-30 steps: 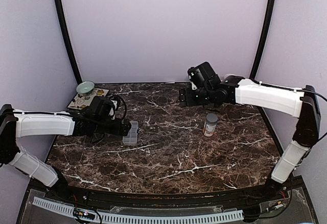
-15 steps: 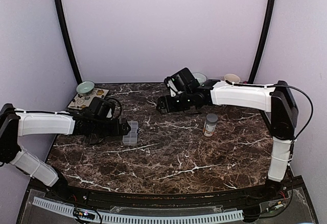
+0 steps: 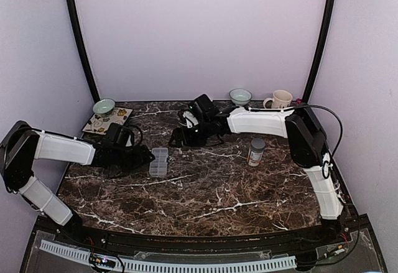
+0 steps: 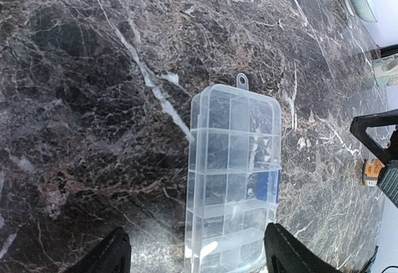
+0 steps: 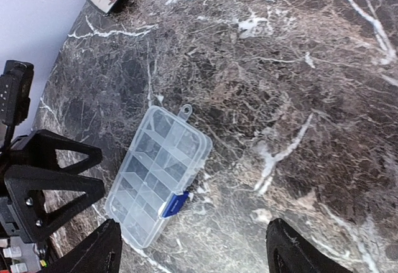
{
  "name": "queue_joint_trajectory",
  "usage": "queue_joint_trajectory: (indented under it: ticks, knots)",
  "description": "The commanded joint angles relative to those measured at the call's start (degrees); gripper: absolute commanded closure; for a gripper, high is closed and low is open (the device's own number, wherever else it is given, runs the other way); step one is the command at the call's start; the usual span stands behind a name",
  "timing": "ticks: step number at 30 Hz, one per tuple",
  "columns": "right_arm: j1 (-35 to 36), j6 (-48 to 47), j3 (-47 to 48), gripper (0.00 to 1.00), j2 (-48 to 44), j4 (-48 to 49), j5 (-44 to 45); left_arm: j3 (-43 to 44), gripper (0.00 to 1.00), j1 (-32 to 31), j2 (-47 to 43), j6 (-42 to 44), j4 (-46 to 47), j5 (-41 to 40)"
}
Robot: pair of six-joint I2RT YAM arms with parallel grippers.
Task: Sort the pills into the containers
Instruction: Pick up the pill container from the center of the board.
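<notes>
The box (image 4: 231, 167) lies just ahead of the wide-spread left gripper (image 4: 196, 251), with its long axis pointing away from the fingers. The right gripper (image 5: 193, 239), also wide, is farther.

Soft, even light; sharp views; overhead edges bow slightly.

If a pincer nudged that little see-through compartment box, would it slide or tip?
It would probably slide rather than tip: the clear box lies flat and low on the polished marble table. It looks like thin, rigid plastic, so it is likely light and stiff. Its lid appears closed by a blue latch, so it should stay shut.
</notes>
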Motion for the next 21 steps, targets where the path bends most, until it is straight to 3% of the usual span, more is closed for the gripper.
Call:
queue_joint_trajectory:
  ticks: [1,21]
  knots:
    - [0.6,3.5,2.6,0.2,2.0,3.2,-7.0,-1.2,0.28,0.6,1.0,-2.1,4.8,3.7]
    - [0.7,8.2,2.3,0.24,6.9,5.9,-14.7,-0.8,0.52,2.1,9.0,-1.4,10.6,11.9]
